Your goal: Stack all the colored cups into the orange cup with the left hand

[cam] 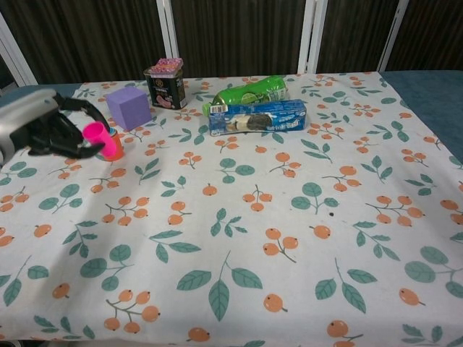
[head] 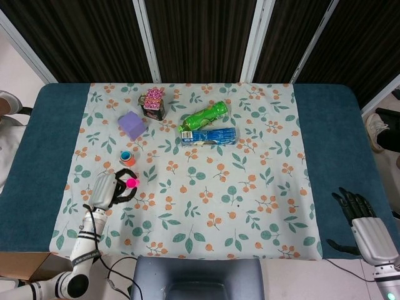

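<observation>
My left hand point(head: 106, 189) point(cam: 45, 130) grips a pink cup point(head: 132, 182) point(cam: 94, 134), raised off the table and tilted slightly. The orange cup point(head: 127, 159) point(cam: 113, 148) stands upright on the floral cloth with a blue cup nested inside it. In the chest view the pink cup overlaps the orange cup, partly hiding it; in the head view the pink cup is a short way nearer me than the orange cup. My right hand point(head: 362, 212) hangs off the table's right front corner, fingers apart and holding nothing.
A purple cube point(head: 132, 125) point(cam: 129, 107) and a tin can point(head: 152, 104) point(cam: 164, 85) stand behind the orange cup. A green bottle point(head: 204, 116) point(cam: 250, 93) and a blue biscuit pack point(head: 209, 135) point(cam: 257, 116) lie mid-table. Blue tabletop point(head: 50, 144) borders the cloth.
</observation>
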`<state>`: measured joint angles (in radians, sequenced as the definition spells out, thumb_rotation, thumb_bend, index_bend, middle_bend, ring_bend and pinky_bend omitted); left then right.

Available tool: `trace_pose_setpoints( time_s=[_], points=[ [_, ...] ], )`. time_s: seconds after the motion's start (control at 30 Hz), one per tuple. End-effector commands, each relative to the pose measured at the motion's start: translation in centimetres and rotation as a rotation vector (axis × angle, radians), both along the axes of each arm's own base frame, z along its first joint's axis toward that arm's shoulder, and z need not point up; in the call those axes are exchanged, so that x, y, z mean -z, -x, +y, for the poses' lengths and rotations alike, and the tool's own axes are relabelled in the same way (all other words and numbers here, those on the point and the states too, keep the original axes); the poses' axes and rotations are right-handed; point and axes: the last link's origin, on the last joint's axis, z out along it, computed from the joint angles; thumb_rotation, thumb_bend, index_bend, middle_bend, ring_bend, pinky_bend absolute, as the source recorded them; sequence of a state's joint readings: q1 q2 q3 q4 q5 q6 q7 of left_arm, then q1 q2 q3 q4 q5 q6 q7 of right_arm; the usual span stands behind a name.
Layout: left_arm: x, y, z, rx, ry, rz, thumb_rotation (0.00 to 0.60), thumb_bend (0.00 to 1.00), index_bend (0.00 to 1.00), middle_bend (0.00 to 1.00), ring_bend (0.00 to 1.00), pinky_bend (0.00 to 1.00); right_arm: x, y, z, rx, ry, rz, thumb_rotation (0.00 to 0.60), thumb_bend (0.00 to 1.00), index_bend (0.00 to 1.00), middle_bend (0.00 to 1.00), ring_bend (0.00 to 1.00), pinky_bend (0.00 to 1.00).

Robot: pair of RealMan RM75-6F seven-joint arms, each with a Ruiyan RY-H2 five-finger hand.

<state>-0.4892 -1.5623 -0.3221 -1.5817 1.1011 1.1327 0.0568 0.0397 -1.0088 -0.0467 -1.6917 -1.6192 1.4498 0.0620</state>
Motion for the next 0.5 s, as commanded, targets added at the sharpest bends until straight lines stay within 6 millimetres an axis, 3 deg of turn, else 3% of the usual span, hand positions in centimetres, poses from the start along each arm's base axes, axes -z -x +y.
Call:
trace_pose_setpoints(
  time_s=[0.03,0.17,0.5],
  points=[
    [-1.3,-0.7,4.1,-0.034,-0.083,0.031,0.6,0.41,0.6,1.0,1.0,1.0,0.2,0.0,0.0,0.003,-0.003,0.004,0.6,0.15,0.0,0.0,0.0,0.0],
    [-0.8,-0.3,6.3,-0.067,-0.106,0.101,0.6,0.41,0.61,1.0,1.0,1.0,0.1,0.1,-0.2,0.01,0.011,0.007,0.6,0.15,0.0,0.0,0.0,0.0],
    [0.8,0.2,8.7,-0.11,-0.112,0.134,0.6,0.41,0.61,1.0,1.0,1.0,-0.3,0.2,-0.3,0.019,0.026,0.001,0.6,0.15,0.0,0.0,0.0,0.0]
  ],
)
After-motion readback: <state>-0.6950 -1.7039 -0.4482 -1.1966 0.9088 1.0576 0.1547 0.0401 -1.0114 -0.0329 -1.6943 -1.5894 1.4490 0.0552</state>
